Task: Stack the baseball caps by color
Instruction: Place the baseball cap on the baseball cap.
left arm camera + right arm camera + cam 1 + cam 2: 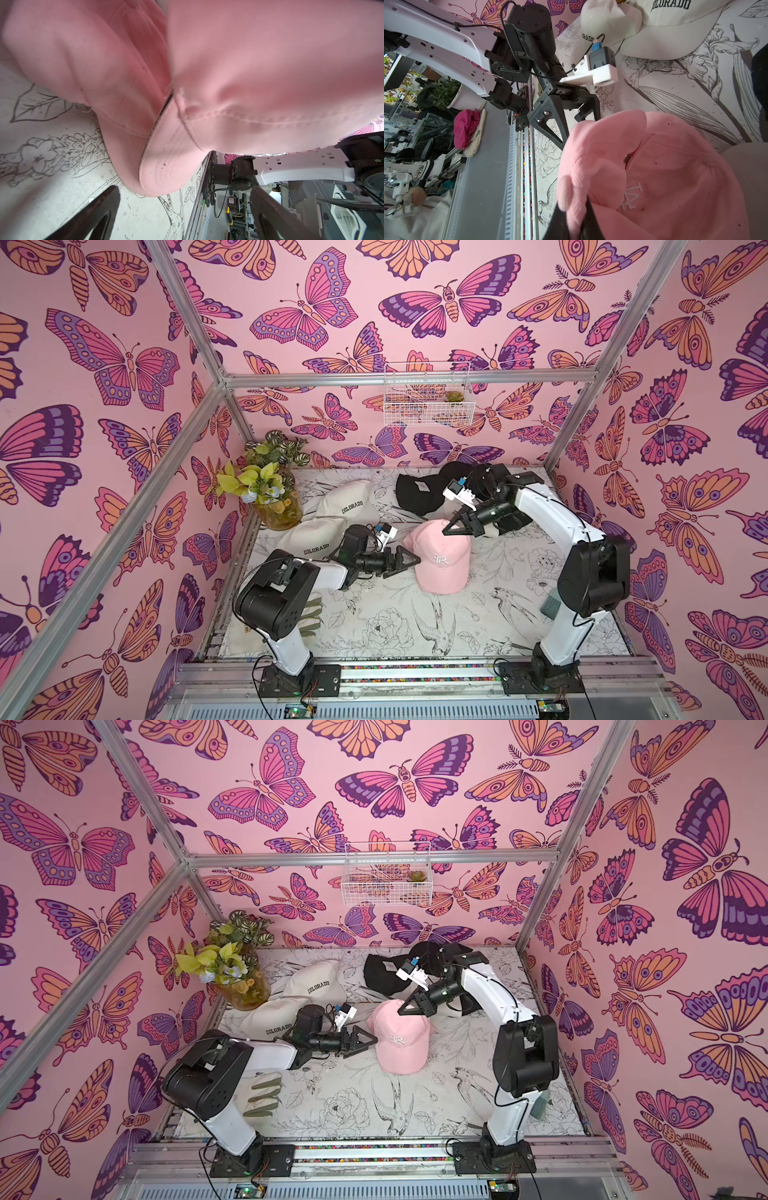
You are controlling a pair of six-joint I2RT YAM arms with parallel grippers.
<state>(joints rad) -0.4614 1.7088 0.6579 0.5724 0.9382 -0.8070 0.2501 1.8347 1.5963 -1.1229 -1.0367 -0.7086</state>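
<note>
**A:** Where are the pink ones?

**B:** Mid-way across the white worktop with black flower-and-bird drawings (395, 626). A pale pink fabric baseball cap with a white monogram (442, 560) sits there, brim toward the near edge. The left wrist view shows a second pink cap (116, 116) under it, one brim over the other.

**A:** And the right gripper?

**B:** The right gripper (448, 530) is at the far side of the crown. Its fingers (555, 226) are pressed together on a fold of that top cap's pink fabric.

**A:** The left?

**B:** The left gripper (410, 561) lies low beside the same cap. Its fingers (99, 207) are spread wide and hold nothing. The tips reach the cap's edge, but I cannot tell whether they touch it.

**A:** The other colours?

**B:** Two cream-white fabric caps (349, 504) lettered "COLORADO" lie touching at the far left, next to a glass vase of green plants (278, 512). The black fabric caps (415, 489), one with a white patch, are heaped at the far right, partly hidden behind the right arm.
</note>
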